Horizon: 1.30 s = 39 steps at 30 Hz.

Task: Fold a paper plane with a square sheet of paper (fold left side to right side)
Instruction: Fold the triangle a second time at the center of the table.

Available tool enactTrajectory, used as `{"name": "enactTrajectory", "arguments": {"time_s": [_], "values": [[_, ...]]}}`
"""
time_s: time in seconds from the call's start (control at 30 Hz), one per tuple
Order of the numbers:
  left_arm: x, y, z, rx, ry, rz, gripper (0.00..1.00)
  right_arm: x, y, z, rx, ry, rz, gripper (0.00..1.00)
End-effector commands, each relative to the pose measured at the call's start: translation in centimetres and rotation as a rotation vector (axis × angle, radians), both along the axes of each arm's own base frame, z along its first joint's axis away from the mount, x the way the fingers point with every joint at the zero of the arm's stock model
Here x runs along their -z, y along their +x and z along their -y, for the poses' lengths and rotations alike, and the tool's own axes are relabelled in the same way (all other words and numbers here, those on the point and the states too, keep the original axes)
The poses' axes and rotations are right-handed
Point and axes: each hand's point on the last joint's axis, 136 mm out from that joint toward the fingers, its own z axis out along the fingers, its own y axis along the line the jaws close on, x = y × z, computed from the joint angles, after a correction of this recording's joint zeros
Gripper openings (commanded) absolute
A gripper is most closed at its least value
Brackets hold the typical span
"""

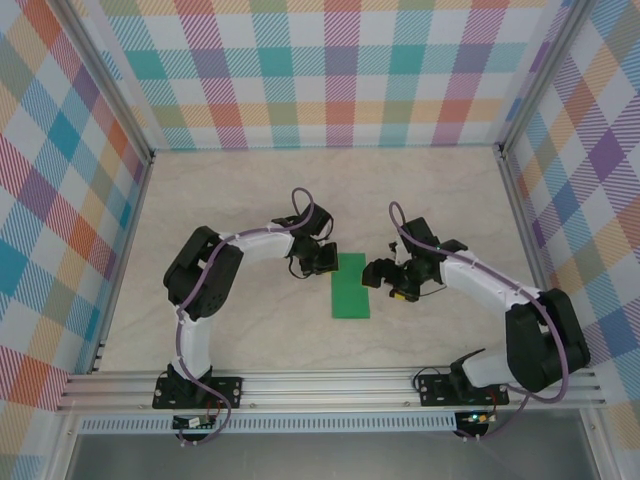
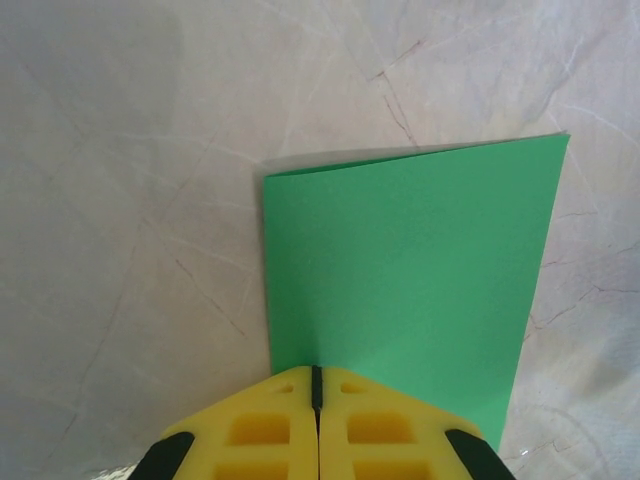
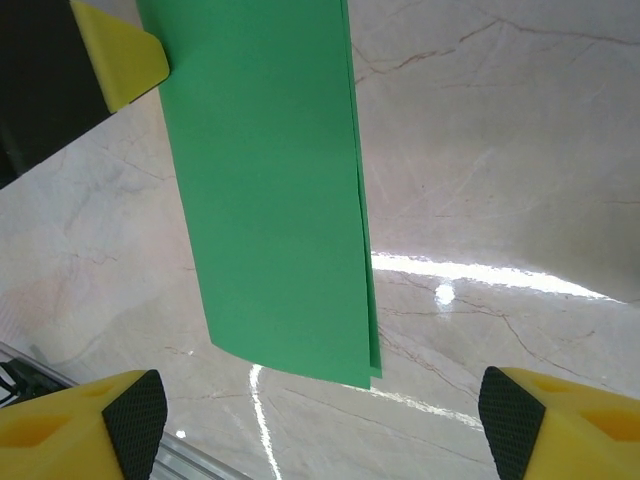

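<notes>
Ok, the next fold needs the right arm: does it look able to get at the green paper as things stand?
Probably yes. The right gripper stands open just beside the paper, nothing between them; the left gripper, shut, sits at the opposite edge.

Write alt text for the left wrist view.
A folded bright green sheet of paper lies flat on a pale marbled table. At the bottom of the frame, the left gripper, its yellow fingers shut together, sits over the sheet's near edge.

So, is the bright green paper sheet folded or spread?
Folded: the bright green paper sheet is a narrow rectangle with two layered edges.
</notes>
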Motion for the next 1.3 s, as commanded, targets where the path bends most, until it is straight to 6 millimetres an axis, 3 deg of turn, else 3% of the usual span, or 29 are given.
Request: {"name": "enactTrajectory", "arguments": {"time_s": [0.0,0.77,1.27], "values": [[1.6,-0.8,-1.1,0.000,0.053,-0.028,0.06,-0.7,0.7,-1.5,0.003,0.063,-0.015,0.81],[1.4,-1.0,-1.0,0.005,0.044,-0.023,0.05,3.1,0.2,-4.2,-0.016,0.104,-0.145,0.67],[1.2,-0.9,-0.9,0.010,0.041,-0.018,0.05,3.7,0.6,-4.8,-0.027,0.111,-0.140,0.64]]}}
